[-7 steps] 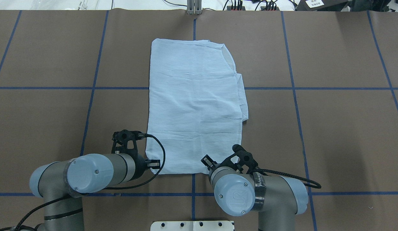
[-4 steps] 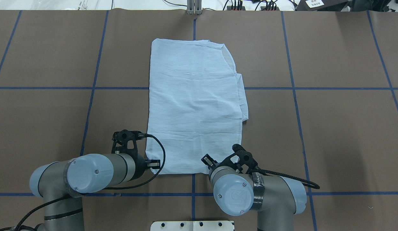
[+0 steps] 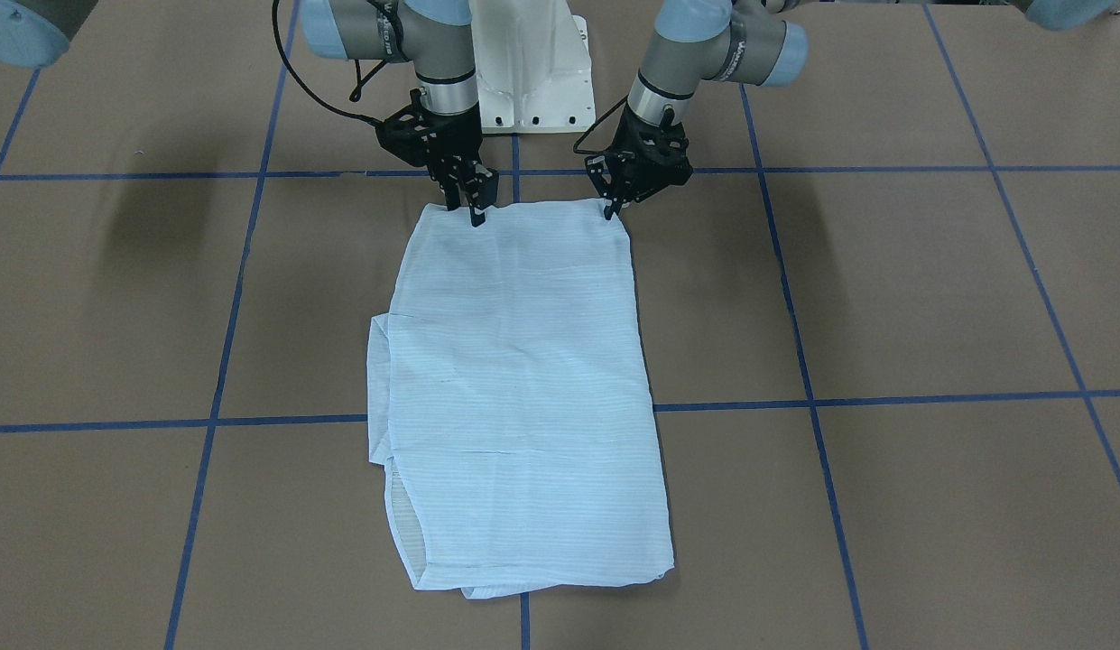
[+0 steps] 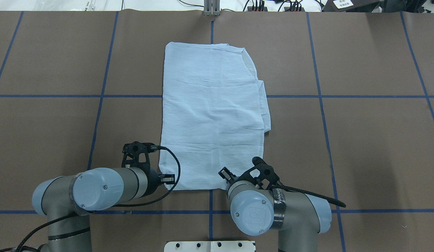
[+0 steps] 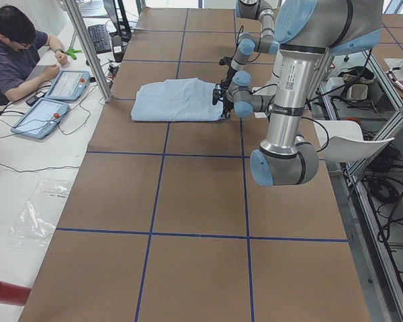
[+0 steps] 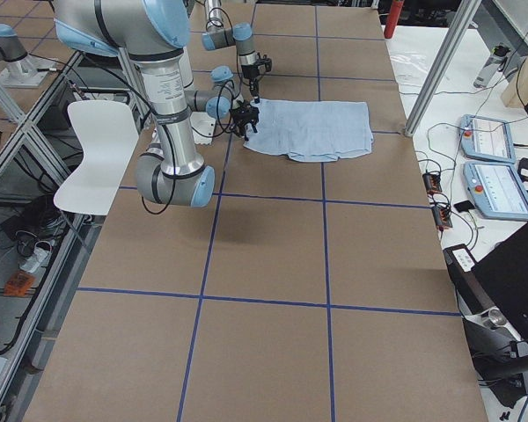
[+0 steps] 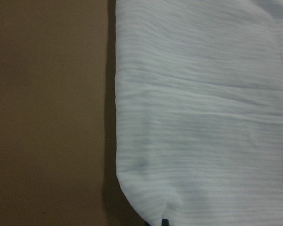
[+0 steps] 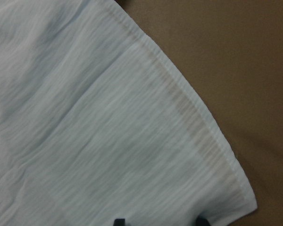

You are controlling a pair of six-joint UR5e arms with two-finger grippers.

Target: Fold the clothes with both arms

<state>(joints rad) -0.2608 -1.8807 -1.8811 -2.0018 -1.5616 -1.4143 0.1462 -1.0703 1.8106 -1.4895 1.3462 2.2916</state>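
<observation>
Shirt of thin pale-blue pinstriped cloth (image 4: 213,115) lies long axis near-to-far; right fingers (image 3: 475,209), spread and empty, stand over its near-right corner; left fingers (image 3: 610,208) at near-left, shut.

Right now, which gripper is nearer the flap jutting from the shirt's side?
Right. The right gripper is on the shirt's hem on the flap's side; the left gripper is at the opposite corner.

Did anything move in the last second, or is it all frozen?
Only the right arm shifted, slightly toward the robot's left, with its end effector at the shirt's near corner. The left arm and the shirt stayed as they were.
</observation>
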